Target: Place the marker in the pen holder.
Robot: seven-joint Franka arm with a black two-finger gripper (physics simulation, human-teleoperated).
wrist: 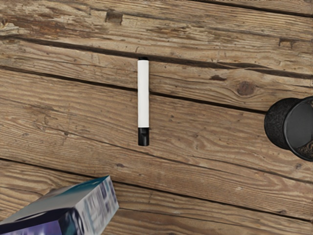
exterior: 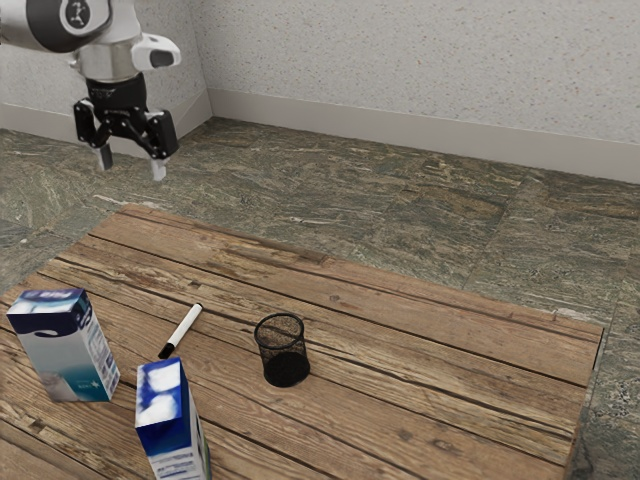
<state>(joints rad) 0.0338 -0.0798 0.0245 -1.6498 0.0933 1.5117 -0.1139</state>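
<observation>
Exterior view, read from its left to its right: a tall rectangular cardboard carton [exterior: 62, 350], white shading to teal at the bottom and dark blue at the top, stands upright on the bench [exterior: 450, 400] of rough brown wooden planks. Next comes the black two-finger gripper [exterior: 131, 172] at the end of the white and black arm [exterior: 108, 55]. It hangs well above the bench, pointing down, its jaws spread apart with nothing between them. Nearer the camera stands a second upright carton [exterior: 163, 405], blue and white. Just beyond it lies the slim white cylindrical marker [exterior: 184, 326] with black ends, flat on the planks; its longer black end, the cap, points towards the cartons. Further to the exterior view's right, the round black mesh pen holder [exterior: 284, 352] stands upright on the bench, apart from the marker, which is outside it. Behind the bench are a dark, veined stone floor [exterior: 400, 205] and a pale speckled wall [exterior: 420, 65].

Wrist view, again left to right: the teal-bottomed carton, partly cut off, sits near the marker's capped end; then comes the whole marker; then the pen holder, beside the marker with open planks between them.
</observation>
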